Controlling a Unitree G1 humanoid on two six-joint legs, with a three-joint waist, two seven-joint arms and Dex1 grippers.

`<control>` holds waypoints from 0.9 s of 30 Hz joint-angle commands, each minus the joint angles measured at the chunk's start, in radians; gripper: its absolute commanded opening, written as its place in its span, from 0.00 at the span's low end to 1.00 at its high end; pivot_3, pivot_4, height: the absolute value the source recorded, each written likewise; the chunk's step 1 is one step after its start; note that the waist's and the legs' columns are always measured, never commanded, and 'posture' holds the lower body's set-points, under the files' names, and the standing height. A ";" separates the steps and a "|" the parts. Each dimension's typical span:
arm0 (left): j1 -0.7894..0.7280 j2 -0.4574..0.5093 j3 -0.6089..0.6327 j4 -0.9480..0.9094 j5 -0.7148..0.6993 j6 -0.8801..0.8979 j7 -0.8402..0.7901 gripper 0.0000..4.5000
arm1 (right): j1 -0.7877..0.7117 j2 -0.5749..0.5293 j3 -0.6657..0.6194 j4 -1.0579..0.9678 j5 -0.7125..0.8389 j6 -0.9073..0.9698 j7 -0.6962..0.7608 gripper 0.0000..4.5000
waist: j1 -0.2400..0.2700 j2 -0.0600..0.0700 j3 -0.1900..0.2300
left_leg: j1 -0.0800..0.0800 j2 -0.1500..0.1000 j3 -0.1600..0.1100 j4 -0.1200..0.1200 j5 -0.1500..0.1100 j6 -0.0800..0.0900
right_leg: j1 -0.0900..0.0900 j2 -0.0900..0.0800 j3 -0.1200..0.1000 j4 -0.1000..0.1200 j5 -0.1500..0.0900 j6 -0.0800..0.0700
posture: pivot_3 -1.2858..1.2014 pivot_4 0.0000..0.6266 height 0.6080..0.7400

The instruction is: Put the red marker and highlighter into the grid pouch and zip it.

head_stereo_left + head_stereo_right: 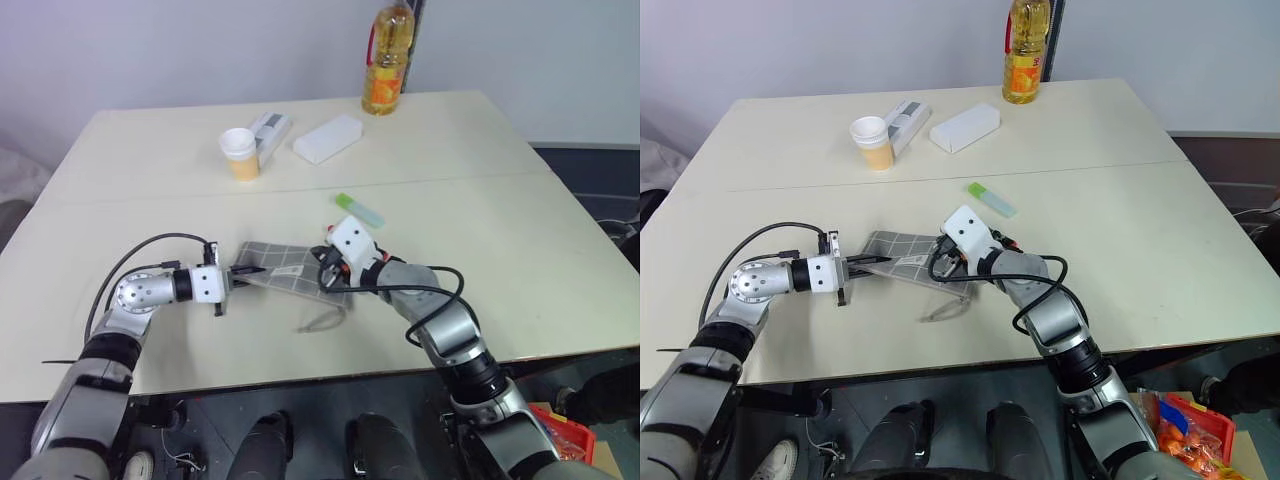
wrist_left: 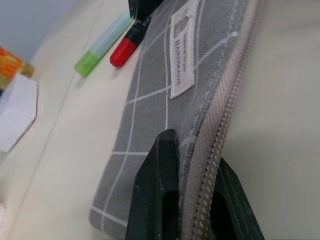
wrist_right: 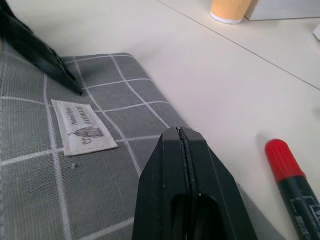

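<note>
The grid pouch [image 1: 285, 268] is grey with white lines and a small white label [image 2: 182, 50]. It hangs a little above the table between my two grippers. My left gripper [image 2: 197, 150] is shut on its zipper edge at the left end. My right gripper [image 3: 179, 131] is shut at the pouch's right end, where the fabric edge runs into its fingertips. The red marker [image 3: 290, 180] lies on the table just beside that end. The highlighter [image 1: 358, 210], pale with a green cap, lies a short way behind the pouch. A thin pull cord [image 1: 322, 318] dangles below the pouch.
At the back of the table [image 1: 520, 250] stand a paper cup [image 1: 240, 152], a slim grey-and-white box [image 1: 270, 128], a white plastic box [image 1: 327, 138] and a bottle of yellow oil [image 1: 388, 62]. The near table edge runs just below my arms.
</note>
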 commanded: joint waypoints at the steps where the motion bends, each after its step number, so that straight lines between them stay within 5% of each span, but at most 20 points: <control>1: 0.103 0.015 0.049 -0.245 0.041 0.192 0.117 0.01 | -0.006 -0.019 -0.040 -0.061 0.018 -0.032 0.013 0.00 | -0.002 0.000 0.000 | 0.000 0.000 0.000 0.000 0.000 0.000 | 0.000 0.000 0.000 0.000 0.000 0.000 | 0.52 0.24 1.00; 9: 0.377 -0.010 0.126 -0.682 0.203 0.592 0.355 0.01 | 0.002 -0.052 -0.049 -0.060 0.029 -0.053 0.040 0.00 | -0.017 0.000 0.000 | 0.001 0.001 0.000 0.000 0.000 0.000 | 0.001 0.000 0.000 0.000 0.000 0.000 | 0.52 0.24 1.00; 19: 0.458 -0.064 0.125 -0.874 0.182 0.822 0.393 0.01 | 0.003 -0.034 -0.013 -0.052 0.030 -0.072 0.077 0.00 | -0.013 0.000 0.000 | 0.001 0.000 0.000 0.000 0.000 0.000 | 0.001 0.000 0.000 0.000 0.000 0.000 | 0.52 0.24 1.00; 20: 0.461 -0.065 0.126 -0.886 0.176 0.835 0.388 0.17 | 0.003 -0.033 -0.010 -0.052 0.029 -0.073 0.080 0.00 | -0.013 0.000 0.000 | 0.001 0.000 0.000 0.000 0.000 0.000 | 0.001 0.000 0.000 0.000 0.000 0.000 | 0.52 0.24 1.00; 24: 0.500 -0.040 0.134 -0.927 0.122 0.833 0.332 0.57 | 0.005 -0.017 0.002 -0.048 0.028 -0.044 0.073 0.00 | -0.014 0.000 0.000 | 0.001 0.001 0.000 0.000 0.000 0.000 | 0.001 0.000 0.000 0.000 0.000 0.000 | 0.52 0.24 1.00; 27: 0.533 -0.010 0.162 -0.940 0.059 0.793 0.282 0.57 | 0.006 0.010 0.010 0.004 0.003 0.015 0.027 0.00 | -0.014 0.001 0.000 | 0.001 0.001 0.000 0.000 0.000 0.000 | 0.001 -0.001 0.000 0.000 0.000 -0.001 | 0.52 0.24 1.00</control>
